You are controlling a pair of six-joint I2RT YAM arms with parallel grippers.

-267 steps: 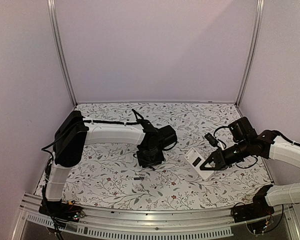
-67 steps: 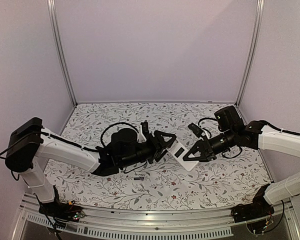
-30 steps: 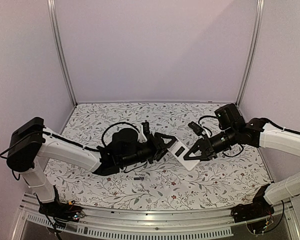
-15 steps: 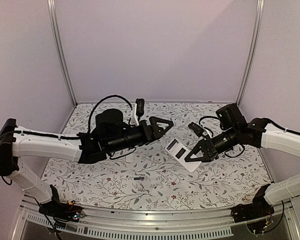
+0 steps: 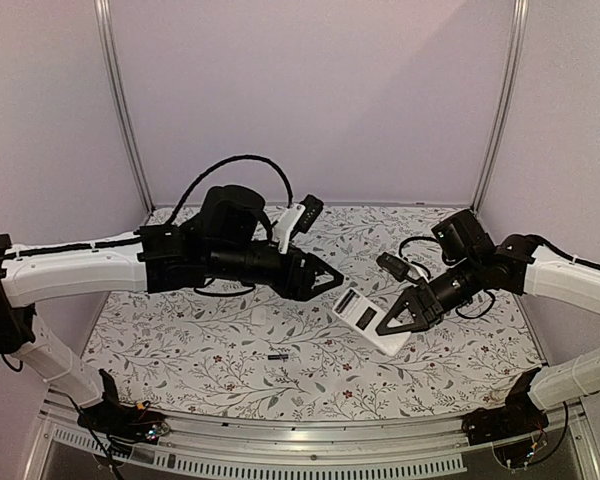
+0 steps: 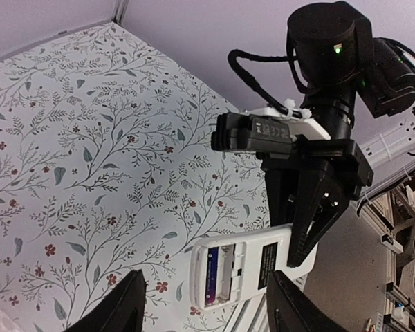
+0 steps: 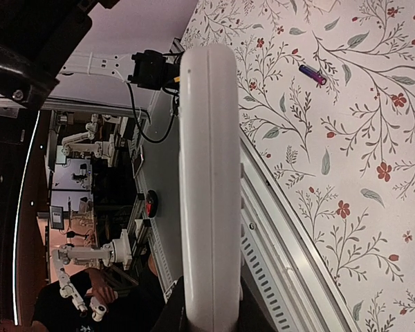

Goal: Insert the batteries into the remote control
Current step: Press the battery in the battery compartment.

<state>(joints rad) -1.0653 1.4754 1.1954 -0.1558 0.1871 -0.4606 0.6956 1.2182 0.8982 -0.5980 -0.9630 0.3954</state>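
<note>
Plainly, the right gripper point(image 5: 392, 322) is clamped on the remote control point(image 5: 358, 308). It holds the remote by one end, tilted and clear of the floral table cloth point(image 5: 200, 340), just to the 3 o'clock side of the table's middle. The right arm rises from its base at 5 o'clock and bends at an elbow near the 3 o'clock edge. Its forearm slopes down and back toward the centre, with the wrist aimed at about 8 o'clock.

The left arm climbs from its base at 7 o'clock to a joint at the far 9 o'clock edge. From there it stretches almost level across the table toward 3 o'clock. The left gripper point(image 5: 325, 282) hangs above the cloth at about 10 o'clock of the remote, near it but apart, and points down toward 4 o'clock. In the left wrist view its fingers point(image 6: 121, 308) stand spread wide with nothing between them.

That same view shows the remote's white back with the recess point(image 6: 228, 266) uncovered. A purple strip point(image 6: 209, 273) lies along the recess's 9 o'clock side; whether it is a battery I cannot tell.

One loose battery point(image 5: 277, 356) lies flat on the cloth at about 8 o'clock of the remote, well apart from both grippers. The right wrist view shows the remote edge-on, with that battery beyond it at 1 o'clock.
</note>
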